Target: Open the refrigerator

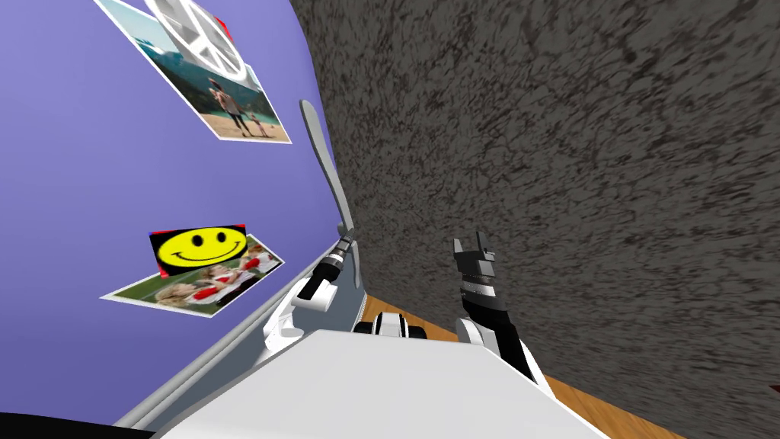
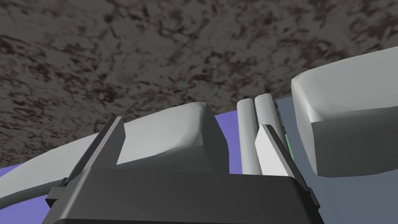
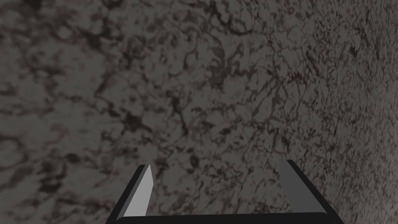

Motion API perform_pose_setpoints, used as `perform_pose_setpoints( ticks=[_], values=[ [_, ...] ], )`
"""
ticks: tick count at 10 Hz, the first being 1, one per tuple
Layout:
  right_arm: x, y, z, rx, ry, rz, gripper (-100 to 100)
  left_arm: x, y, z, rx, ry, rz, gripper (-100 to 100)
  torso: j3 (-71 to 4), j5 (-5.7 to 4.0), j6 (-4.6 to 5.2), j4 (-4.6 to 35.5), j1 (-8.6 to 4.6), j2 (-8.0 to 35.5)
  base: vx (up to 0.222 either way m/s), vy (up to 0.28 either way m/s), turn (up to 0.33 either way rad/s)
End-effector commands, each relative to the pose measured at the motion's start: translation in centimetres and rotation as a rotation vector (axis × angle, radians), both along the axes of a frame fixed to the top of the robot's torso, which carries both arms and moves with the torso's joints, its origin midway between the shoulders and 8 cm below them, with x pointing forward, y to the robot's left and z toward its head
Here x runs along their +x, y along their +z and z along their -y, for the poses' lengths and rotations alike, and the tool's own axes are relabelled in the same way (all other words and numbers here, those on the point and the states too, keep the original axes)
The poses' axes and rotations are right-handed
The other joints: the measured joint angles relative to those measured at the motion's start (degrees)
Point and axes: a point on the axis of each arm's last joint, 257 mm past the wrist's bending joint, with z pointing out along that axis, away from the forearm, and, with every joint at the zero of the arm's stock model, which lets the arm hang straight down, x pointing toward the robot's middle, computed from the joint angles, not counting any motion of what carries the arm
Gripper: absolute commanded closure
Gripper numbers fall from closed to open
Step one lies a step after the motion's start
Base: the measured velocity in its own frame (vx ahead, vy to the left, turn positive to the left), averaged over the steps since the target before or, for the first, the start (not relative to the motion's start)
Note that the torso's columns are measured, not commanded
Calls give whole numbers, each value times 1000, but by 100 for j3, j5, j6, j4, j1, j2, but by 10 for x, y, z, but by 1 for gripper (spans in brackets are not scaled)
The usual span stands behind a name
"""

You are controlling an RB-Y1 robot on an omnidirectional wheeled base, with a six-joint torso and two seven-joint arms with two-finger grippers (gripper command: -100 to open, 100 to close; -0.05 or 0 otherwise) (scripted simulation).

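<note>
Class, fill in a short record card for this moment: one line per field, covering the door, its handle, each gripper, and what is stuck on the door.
Door: purple refrigerator door, on the robot's left
Handle: long grey handle along the door's edge
Left arm: left gripper open, fingers either side of the handle's lower end
Right arm: right gripper open, empty, facing the dark mottled wall
Stuck on door: yellow smiley magnet, beach photo, lower photo
</note>
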Motion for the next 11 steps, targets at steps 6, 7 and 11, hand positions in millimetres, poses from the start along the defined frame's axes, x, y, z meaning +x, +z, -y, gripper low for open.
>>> perform_pose_setpoints(
  ticks=[6, 7, 11],
  values=[
    [0, 0, 0, 0, 0, 0, 0, -10, 4, 30, 13, -70, -9, 100, 31, -5, 7, 18, -17, 54, -38, -36, -73],
    [0, 0, 0, 1, 0, 1, 0, -14, 5, 41, 14, -96, -8, 100, 45, -18, 7, 28, -54, 70, -233, -206, -141],
    [0, 0, 0, 0, 0, 0, 0, -34, 7, 81, 13, -197, -7, 100, -12, 8, 0, -6, 26, -19, -192, -137, -134]
  ],
)
